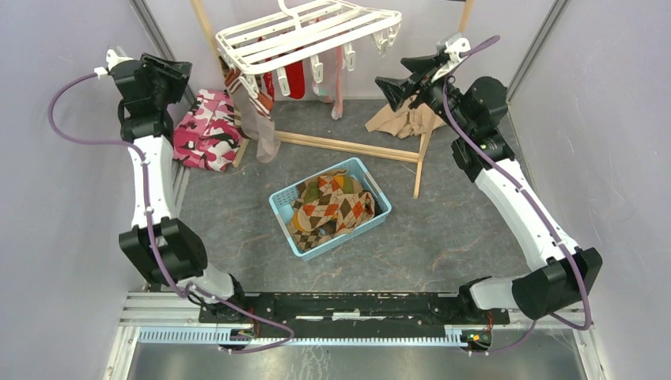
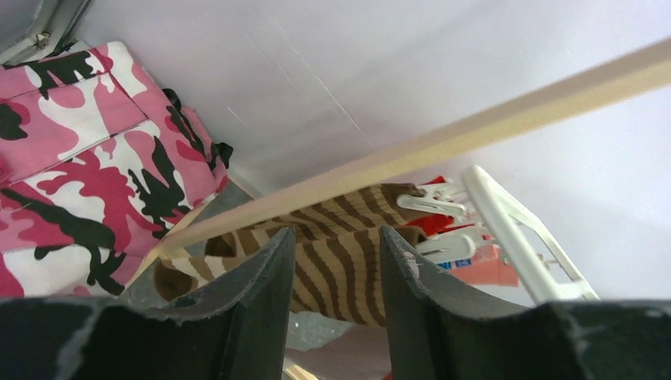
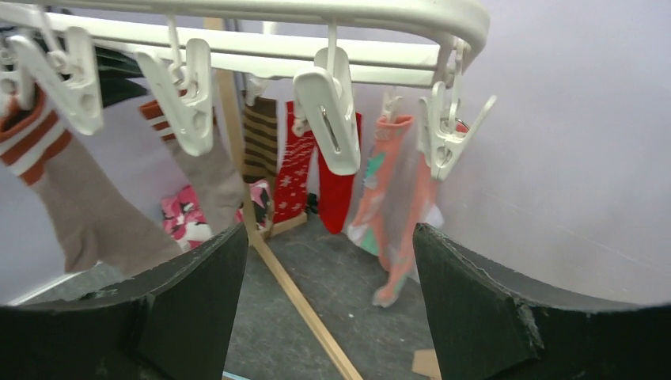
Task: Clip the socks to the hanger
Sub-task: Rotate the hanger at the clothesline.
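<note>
Near the far-left corner, the left gripper [image 2: 336, 241] hangs with its jaws apart, holding nothing. The hanger [image 1: 308, 36] sits mid far edge, with socks [image 1: 265, 131] clipped below. Argyle socks [image 1: 332, 207] fill the central basket [image 1: 282, 222]. Far right, the right gripper [image 3: 328, 237] is spread and empty.

The hanger [image 3: 316, 9] and its clips [image 3: 328, 119] are smooth white plastic with a light gloss. The socks [image 1: 332, 207] are soft, matt knitted cloth. The basket [image 1: 282, 212] is smooth pale blue plastic. The rack [image 1: 348, 146] is bare pale wood. The tabletop [image 1: 443, 229] looks rough, dark grey and matt. The left claw [image 2: 336, 237] and the right claw [image 3: 328, 237] are matt black, scuffed at the edges.
</note>
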